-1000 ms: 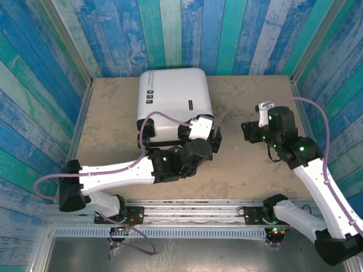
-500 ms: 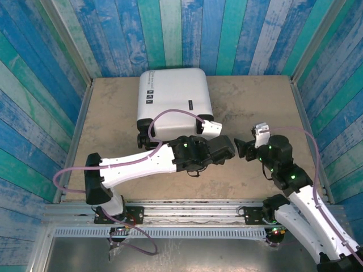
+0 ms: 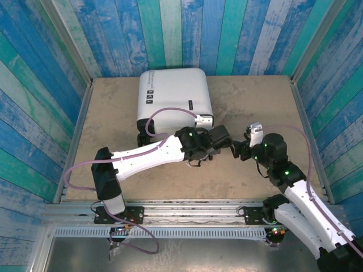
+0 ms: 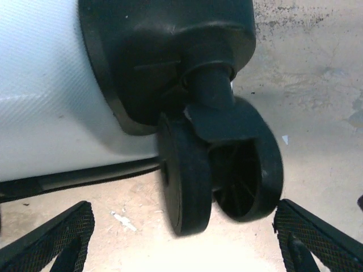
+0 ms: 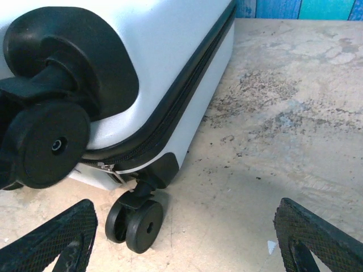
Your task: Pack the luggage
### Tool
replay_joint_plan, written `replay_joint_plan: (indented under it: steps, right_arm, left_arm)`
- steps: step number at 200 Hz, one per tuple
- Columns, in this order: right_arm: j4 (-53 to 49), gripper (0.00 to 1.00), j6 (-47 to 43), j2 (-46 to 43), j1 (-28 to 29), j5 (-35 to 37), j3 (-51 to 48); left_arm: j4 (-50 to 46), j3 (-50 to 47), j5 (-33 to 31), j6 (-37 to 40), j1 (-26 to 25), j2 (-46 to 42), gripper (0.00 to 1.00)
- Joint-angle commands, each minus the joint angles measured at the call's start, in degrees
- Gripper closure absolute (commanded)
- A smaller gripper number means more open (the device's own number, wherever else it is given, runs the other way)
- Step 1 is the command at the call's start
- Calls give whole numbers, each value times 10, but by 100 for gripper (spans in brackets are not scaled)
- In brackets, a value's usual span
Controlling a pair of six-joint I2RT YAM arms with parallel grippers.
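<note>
We see the suitcase point(image 4: 39, 85) white at upper left and its black double wheel point(image 4: 218, 170) at centre over the beige table point(image 4: 317, 85). The left gripper point(image 4: 182, 221) fingers sit wide apart in the lower corners.

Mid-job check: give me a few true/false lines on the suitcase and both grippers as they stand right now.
1. The luggage lies closed on the table. True.
2. The left gripper is shut on a wheel. False: it is open, with the wheel just ahead of it and untouched.
3. The right gripper is open. True.
4. The luggage stands upright on its wheels. False: it lies flat on one shell, its wheel end facing the arms.
</note>
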Motion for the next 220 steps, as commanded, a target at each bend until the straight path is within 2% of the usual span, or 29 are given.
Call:
replay_joint_plan:
  steps: [1,56,88,123,137,165,220]
  right_arm:
    - [20,16,28,2,0,4,-22]
    - [96,18,63,41,37,-7,-69]
    - [163,19,50,64,74,2,-91]
    - [235,19,12,99,118,11,-112]
    - [275,18,-6,115,154,44,-130]
    - [346,19,-11,149,180,81,-160]
    - [439,19,-49,199,193,120,-175]
  left_arm:
    - [50,-13,18,-5,12,24,16]
    - [80,0,36,14,34,58,26]
    - [83,6,38,22,45,74,44]
    - [90,-14,31,25,55,61,73]
    - [100,-28,35,29,60,47,84]
    - [122,-53,45,39,64,29,99]
    - [151,-67,63,58,64,19,100]
